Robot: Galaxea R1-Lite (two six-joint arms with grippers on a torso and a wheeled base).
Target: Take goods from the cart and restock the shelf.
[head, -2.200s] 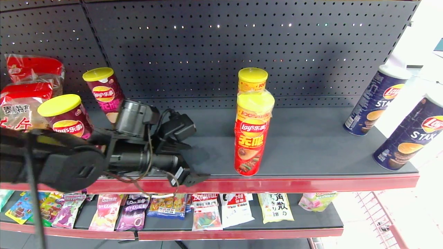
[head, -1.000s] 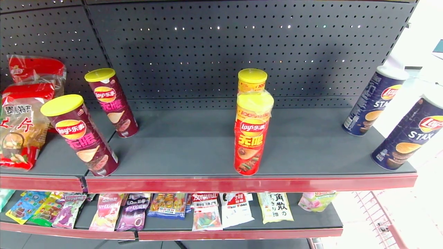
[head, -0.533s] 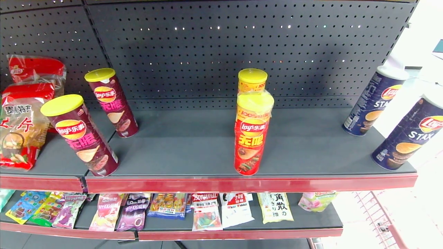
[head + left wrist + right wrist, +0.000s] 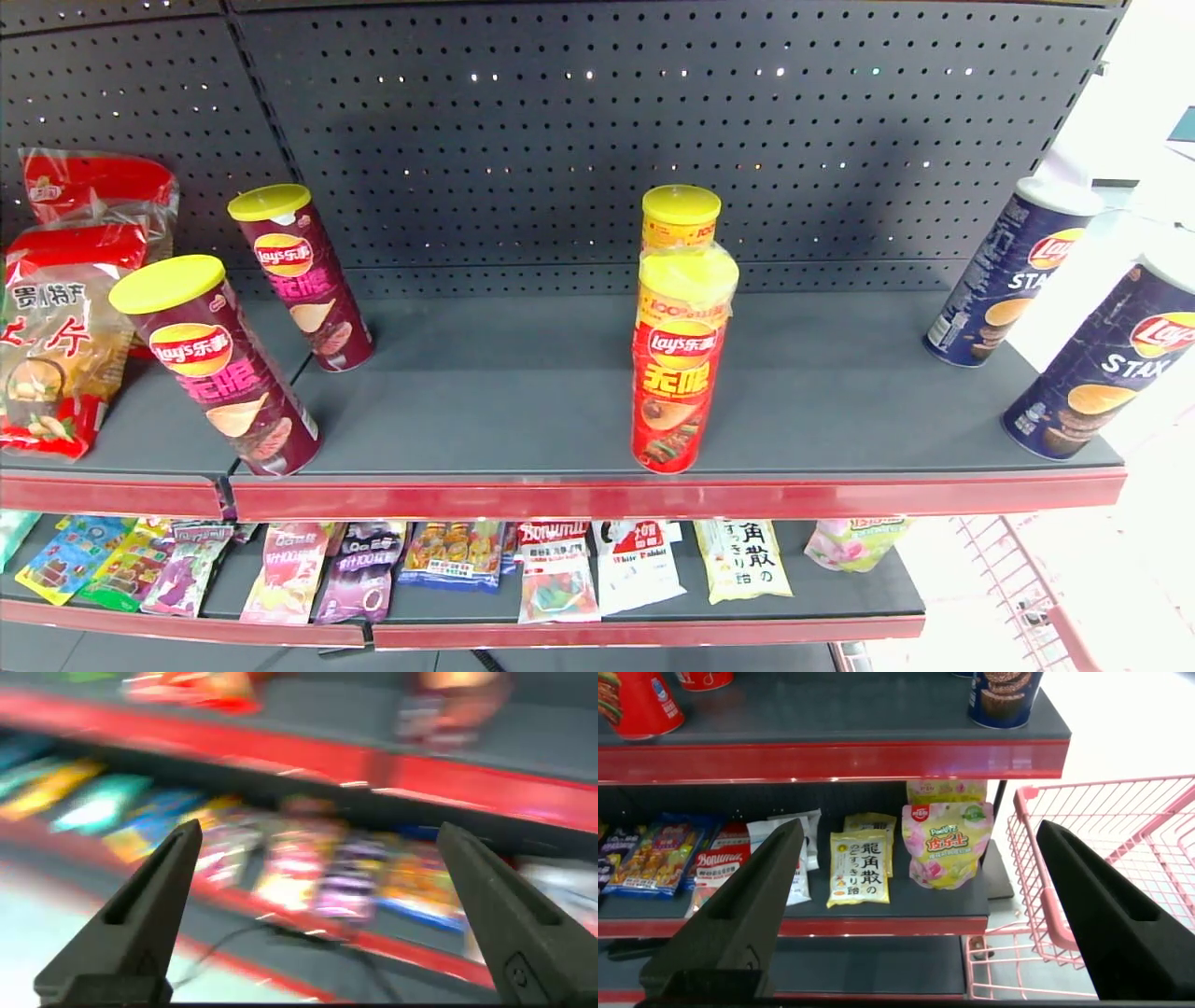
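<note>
On the upper shelf stand two maroon chip cans, two red cans one behind the other, and two blue cans at the right end. My left gripper is open and holds nothing; it faces the lower shelf's snack bags, which are blurred. My right gripper is open and holds nothing too; it faces the lower shelf's right end, below a red can and a blue can. The pink wire cart stands to the right of the shelf.
Bagged nuts sit at the upper shelf's far left. The lower shelf carries a row of candy bags, among them a yellow bag and a pink-green one. Bare shelf lies between the can groups.
The left arm, which stood in front of the front maroon can 2.2 s ago, has withdrawn out of the head view. The cans have stayed in place.
</note>
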